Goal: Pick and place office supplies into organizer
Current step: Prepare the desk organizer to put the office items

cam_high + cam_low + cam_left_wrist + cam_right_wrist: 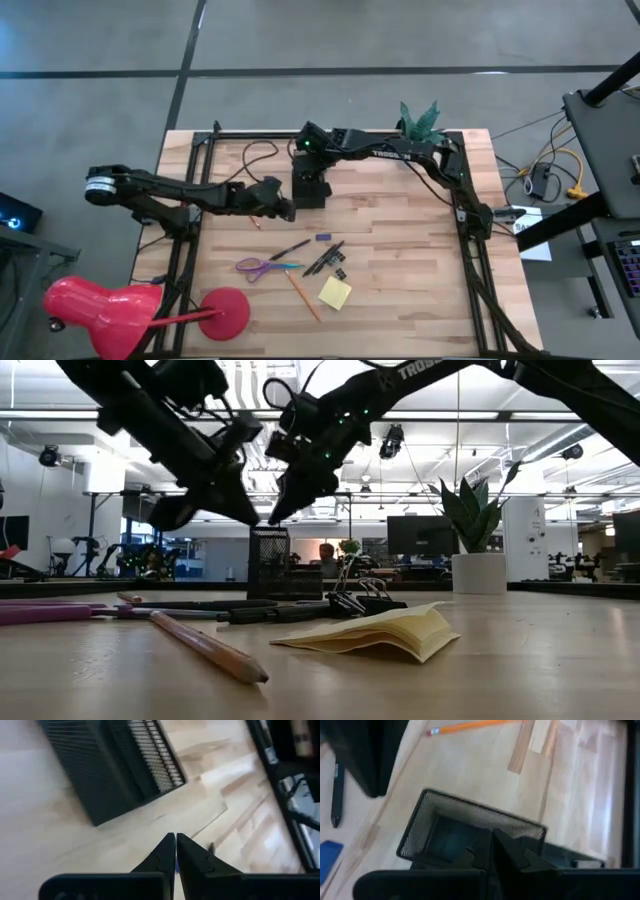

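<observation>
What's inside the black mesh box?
The right gripper, shut and holding nothing, hangs over the organizer. Its open top shows only dark mesh walls and a dark bottom, with no supplies visible. The fingers cover part of the inside.

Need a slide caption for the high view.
Both hands shut and empty near the organizer; scissors, pens, sticky-note pad loose on table.

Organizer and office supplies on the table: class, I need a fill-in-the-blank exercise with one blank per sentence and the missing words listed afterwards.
1. The right gripper hangs directly above the mesh ____.
2. Both grippers, including the left gripper, have their fingers ____.
3. The scissors on the table have ____ handles.
4. The sticky-note pad is coloured ____.

Missing words: organizer; shut; purple; yellow
</observation>
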Tool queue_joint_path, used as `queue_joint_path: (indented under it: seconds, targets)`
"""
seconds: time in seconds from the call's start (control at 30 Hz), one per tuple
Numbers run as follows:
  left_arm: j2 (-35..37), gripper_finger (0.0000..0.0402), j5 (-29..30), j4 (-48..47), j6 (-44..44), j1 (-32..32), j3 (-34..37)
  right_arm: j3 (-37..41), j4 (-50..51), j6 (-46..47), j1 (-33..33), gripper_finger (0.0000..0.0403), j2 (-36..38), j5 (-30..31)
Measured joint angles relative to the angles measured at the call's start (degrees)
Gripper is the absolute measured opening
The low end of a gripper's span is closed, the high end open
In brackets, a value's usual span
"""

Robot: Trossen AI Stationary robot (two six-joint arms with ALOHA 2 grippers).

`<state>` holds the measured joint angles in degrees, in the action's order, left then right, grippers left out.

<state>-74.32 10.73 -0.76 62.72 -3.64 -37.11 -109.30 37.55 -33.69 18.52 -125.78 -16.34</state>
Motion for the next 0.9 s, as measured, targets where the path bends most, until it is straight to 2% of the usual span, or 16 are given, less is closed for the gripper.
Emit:
queue_joint_path:
  seconds: [0.27, 0.4, 0.57, 0.7, 0.83, 0.9]
  targets:
    - [-7.6, 0.0, 3.7, 2.0, 0.1, -0.7, -0.5, -0.1, 3.3, 0.5, 0.1, 0.0008, -1.6, -0.3]
    - [-7.2, 0.0, 6.5, 1.8, -0.1, -1.3, -0.6, -0.2, 9.2, 0.8, -1.0, 0.0008, -1.6, -0.9]
    - [-4.5, 0.0, 9.5, -0.4, -2.2, -3.7, 0.3, 0.2, 12.1, 2.4, -4.5, 0.0009, -1.9, -5.4]
    - [-2.6, 0.0, 9.5, -5.9, -3.4, -4.7, 0.1, -0.2, 8.7, 2.4, -7.0, 0.0008, -1.8, -6.4]
    - [1.3, 0.0, 9.8, -10.6, -2.4, -4.5, 0.1, -1.1, 0.9, 4.9, -7.4, 0.0008, -1.6, -6.3]
    - [4.8, 0.0, 11.6, -14.0, -2.1, -4.0, 0.1, -1.2, -3.0, 6.9, -6.9, 0.0008, -1.4, -3.8]
